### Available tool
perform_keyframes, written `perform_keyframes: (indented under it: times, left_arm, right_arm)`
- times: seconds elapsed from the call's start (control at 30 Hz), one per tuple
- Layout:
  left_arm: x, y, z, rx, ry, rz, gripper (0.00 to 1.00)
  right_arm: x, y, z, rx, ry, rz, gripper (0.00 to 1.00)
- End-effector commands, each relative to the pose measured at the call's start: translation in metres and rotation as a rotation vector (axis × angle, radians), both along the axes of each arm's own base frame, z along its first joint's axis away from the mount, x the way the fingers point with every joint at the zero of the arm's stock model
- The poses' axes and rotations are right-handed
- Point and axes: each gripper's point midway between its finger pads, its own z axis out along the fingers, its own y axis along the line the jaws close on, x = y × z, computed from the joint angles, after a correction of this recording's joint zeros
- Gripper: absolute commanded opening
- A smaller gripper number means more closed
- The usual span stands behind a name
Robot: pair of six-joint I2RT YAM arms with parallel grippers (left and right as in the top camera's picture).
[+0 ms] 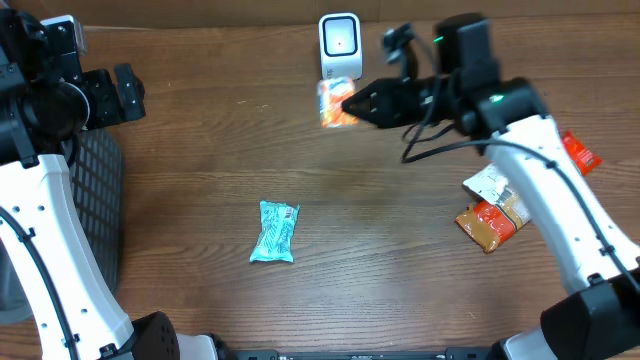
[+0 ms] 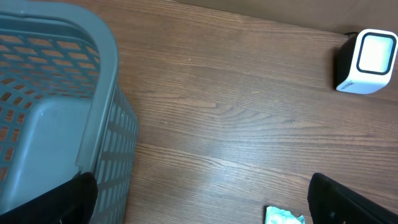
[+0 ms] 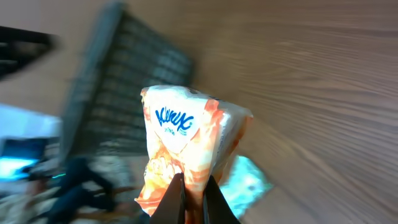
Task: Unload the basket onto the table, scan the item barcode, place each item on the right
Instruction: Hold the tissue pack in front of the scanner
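We worked at a wood table (image 1: 400, 260). A grey mesh basket (image 1: 95, 210) stood at its L edge, prob. as the drop spot for scanned goods.

The R arm (image 1: 550, 190) reached across toward the back centre. The L arm (image 1: 40, 230) hung back over the basket, out of the way. Its gripper (image 1: 125, 90) was spread wide w/ nothing between the fingers – idle, as we judged it.

The white scanner (image 1: 340, 42) sat at the back edge w/ its window facing up, so whatever we lifted to it had to be held above it.

The task's item, an orange-and-white snack packet (image 1: 333, 105), was right in front of the scanner, pinched by the R gripper (image 1: 352, 103). The fingers were clenched on the packet's crimped end, which left the flat panels free to show. The wrist cam saw only the printed brand side, and no barcode was visible. We couldn't tell if the code side faced the window. The scan step looked underway, not confirmed.

A teal packet (image 1: 275, 232) lay mid-table, well apart from the rest. More packets waited near the R arm – a brown-orange one (image 1: 490, 222), a white one (image 1: 488, 183) and a red one (image 1: 580, 152).
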Motion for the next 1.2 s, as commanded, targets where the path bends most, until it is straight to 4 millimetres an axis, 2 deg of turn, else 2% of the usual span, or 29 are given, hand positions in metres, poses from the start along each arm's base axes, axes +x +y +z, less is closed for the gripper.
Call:
perform_keyframes:
  times: [0.0, 0.17, 0.27, 0.37, 0.53, 0.7, 0.93, 1.17]
  left_arm:
    - [0.001, 0.001, 0.002, 0.007, -0.006, -0.012, 1.00]
    - [0.001, 0.001, 0.002, 0.007, -0.006, -0.012, 1.00]
    - [0.001, 0.001, 0.002, 0.007, -0.006, -0.012, 0.99]
    - [0.001, 0.001, 0.002, 0.007, -0.006, -0.012, 1.00]
    - [0.001, 0.001, 0.001, 0.006, -0.006, -0.012, 1.00]
    - [0.001, 0.001, 0.002, 0.006, -0.006, -0.012, 0.99]
    - [0.001, 0.001, 0.002, 0.007, -0.006, -0.012, 1.00]
    - [0.001, 0.001, 0.002, 0.007, -0.006, -0.012, 1.00]
  right_arm:
    - [0.037, -0.025, 0.017, -0.195, -0.144, -0.223, 0.03]
    - [0.068, -0.047, 0.051, -0.353, -0.238, -0.344, 0.04]
    - [0.096, -0.049, 0.049, -0.480, -0.320, -0.404, 0.03]
    - [0.129, -0.044, 0.027, -0.644, -0.437, -0.419, 0.03]
    - [0.181, -0.051, -0.014, -0.909, -0.588, -0.499, 0.04]
    - [0.218, -0.033, -0.054, -1.115, -0.778, -0.342, 0.04]
    - [0.242, -0.020, -0.103, -1.213, -0.865, -0.218, 0.04]
    - [0.248, -0.014, -0.125, -1.233, -0.885, -0.180, 0.04]
